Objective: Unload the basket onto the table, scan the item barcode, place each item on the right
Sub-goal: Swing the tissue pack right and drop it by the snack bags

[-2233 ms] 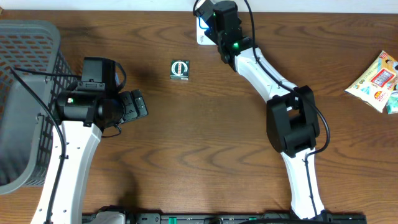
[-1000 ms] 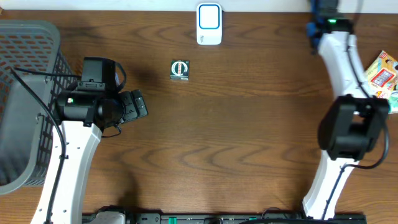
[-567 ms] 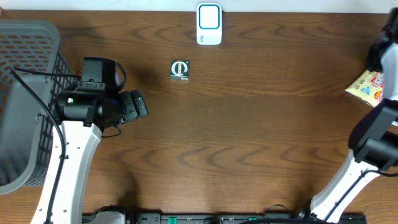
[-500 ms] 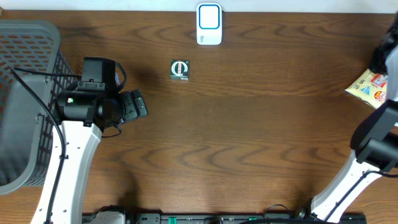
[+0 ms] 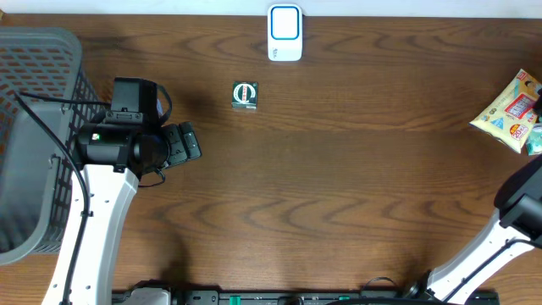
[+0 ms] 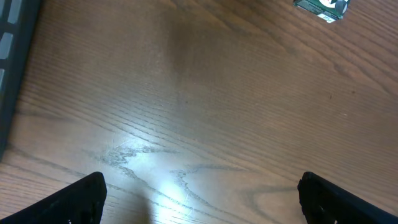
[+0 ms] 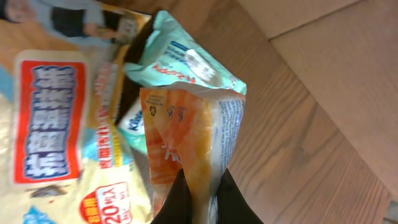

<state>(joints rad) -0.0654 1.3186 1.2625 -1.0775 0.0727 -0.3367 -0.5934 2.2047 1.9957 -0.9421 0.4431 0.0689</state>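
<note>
Far from the scanner (image 5: 285,32) it hovered over moments ago, the right gripper (image 7: 198,202) now clamps an orange packet (image 7: 186,130) between closed fingers, apparently to set it down by the other snacks; the left gripper (image 6: 202,198) waits, fingers apart and empty.

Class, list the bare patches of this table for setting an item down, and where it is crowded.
Free: the wide middle between the small green box and the snack packets; the near half between left arm and right arm. Crowded: the right edge, where the right jaws pinch an orange packet; the left, by the basket.
</note>
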